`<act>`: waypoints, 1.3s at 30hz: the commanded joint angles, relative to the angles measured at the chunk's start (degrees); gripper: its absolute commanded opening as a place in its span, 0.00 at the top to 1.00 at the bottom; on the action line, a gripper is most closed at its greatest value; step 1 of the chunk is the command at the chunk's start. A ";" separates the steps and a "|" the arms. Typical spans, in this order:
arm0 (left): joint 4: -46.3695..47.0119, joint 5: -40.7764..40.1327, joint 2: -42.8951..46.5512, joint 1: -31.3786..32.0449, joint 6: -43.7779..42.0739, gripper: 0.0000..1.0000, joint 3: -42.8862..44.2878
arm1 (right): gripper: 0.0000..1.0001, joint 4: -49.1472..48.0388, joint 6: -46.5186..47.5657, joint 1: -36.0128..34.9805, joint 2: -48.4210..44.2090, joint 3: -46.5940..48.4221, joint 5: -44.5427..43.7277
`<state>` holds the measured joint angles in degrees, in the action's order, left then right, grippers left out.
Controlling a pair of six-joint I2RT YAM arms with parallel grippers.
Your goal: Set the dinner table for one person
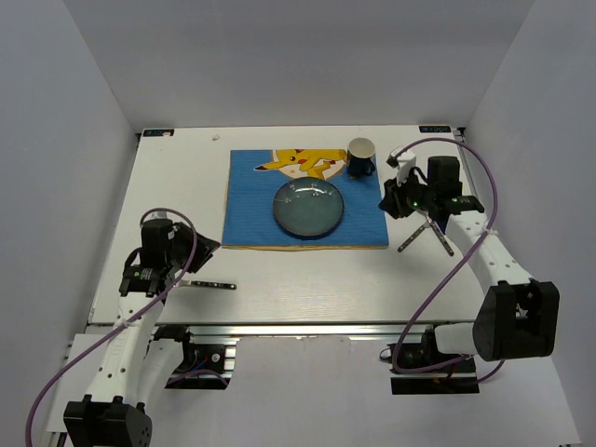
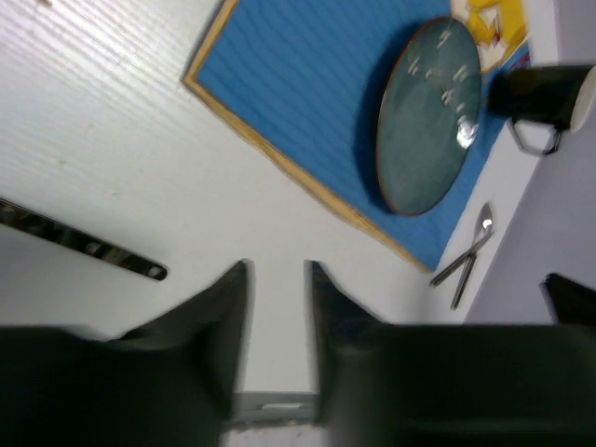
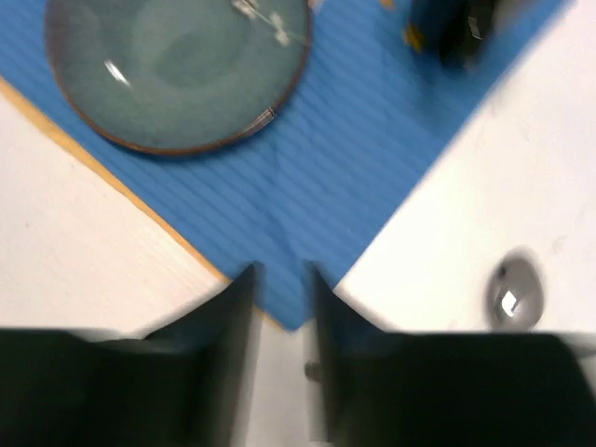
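The white dinner table (image 1: 307,284) carries a blue placemat (image 1: 250,200) with a teal plate (image 1: 308,207) on it and a dark mug (image 1: 361,156) at its far right corner. A knife (image 1: 207,283) lies at the front left, just right of my left gripper (image 1: 198,248). That gripper (image 2: 277,270) is open over bare table with nothing between its fingers. My right gripper (image 1: 389,201) hovers at the placemat's right edge. It (image 3: 279,272) is open and empty above the mat's corner (image 3: 294,321). A spoon and another utensil (image 1: 426,237) lie crossed beside it.
White walls enclose the table on three sides. A metal rail (image 1: 307,328) runs along the front edge. The knife (image 2: 84,244) shows left of my left fingers, and the spoon's bowl (image 3: 514,291) lies right of my right fingers.
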<state>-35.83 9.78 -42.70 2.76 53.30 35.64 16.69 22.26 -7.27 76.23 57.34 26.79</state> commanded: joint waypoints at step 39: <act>-4.86 -5.82 1.04 0.05 -2.23 0.34 2.51 | 0.42 6.43 -37.99 8.41 21.51 2.16 -30.56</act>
<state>-40.16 4.99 -41.76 2.76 51.96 36.07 24.91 -14.81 1.06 97.41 59.37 -2.76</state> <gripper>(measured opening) 0.655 0.590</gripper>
